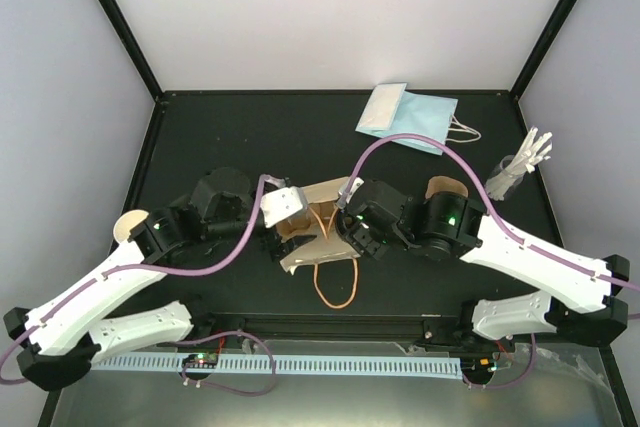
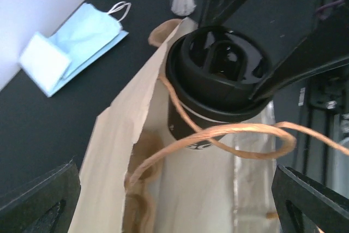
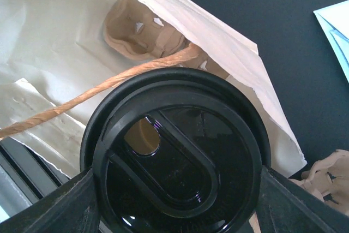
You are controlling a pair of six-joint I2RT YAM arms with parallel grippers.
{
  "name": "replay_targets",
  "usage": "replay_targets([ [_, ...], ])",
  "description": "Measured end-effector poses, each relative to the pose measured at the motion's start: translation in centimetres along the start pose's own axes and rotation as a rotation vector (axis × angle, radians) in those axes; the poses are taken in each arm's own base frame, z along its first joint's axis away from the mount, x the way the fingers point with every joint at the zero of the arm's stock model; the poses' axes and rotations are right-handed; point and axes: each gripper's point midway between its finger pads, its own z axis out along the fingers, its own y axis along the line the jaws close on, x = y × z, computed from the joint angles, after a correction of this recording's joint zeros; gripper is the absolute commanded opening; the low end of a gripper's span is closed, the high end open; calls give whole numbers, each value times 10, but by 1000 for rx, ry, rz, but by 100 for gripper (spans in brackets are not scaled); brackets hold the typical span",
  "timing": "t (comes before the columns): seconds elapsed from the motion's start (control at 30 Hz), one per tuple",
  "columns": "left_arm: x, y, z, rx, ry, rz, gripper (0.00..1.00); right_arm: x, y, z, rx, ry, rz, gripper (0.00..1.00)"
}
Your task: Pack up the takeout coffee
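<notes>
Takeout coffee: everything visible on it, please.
The takeout coffee is a small paper cup under a glossy black plastic lid with a raised oval recess and sip hole; a black wall shows below. The right end effector clamps it at the lid, in the tan paper bag's open mouth. The bag's twine handle drapes across it.

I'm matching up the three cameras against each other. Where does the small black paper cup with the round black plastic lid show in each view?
Top external: not visible; the right gripper covers it, mid-table.
Left wrist: black paper cup with round black plastic lid, upper centre, gripped.
Right wrist: its lid fills the lower centre.
Shared landmark: tan paper bag.
</notes>
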Motion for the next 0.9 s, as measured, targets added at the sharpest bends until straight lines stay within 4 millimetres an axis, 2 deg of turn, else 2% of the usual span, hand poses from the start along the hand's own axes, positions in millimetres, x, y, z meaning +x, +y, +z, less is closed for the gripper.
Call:
replay_targets([
  [0.13,4,6,7,-88,46,67,94,-1,-1,4,10,-23,6,59],
  [0.27,10,19,19,-160,88,115,75,-4,-1,4,10,-43,11,59],
  [0.43,8,35,28,-240,94,141,61,-4,-1,5,8,-56,14,59],
  [0.57,-7,39,30,-260,36,143,39,0,0,9,10,-49,13,59],
  [0.6,-10,40,32,-263,29,138,31,0,0,10,9,-51,13,59],
  [0.67,-13,42,38,-266,28,113,5,2,-1,9,7,-61,16,59],
  [0.83,-21,51,46,-298,23,13,1,6,-1,7,0,-91,18,59],
  [0.9,-26,53,45,-306,15,-30,2,7,6,7,-9,-108,-6,59],
])
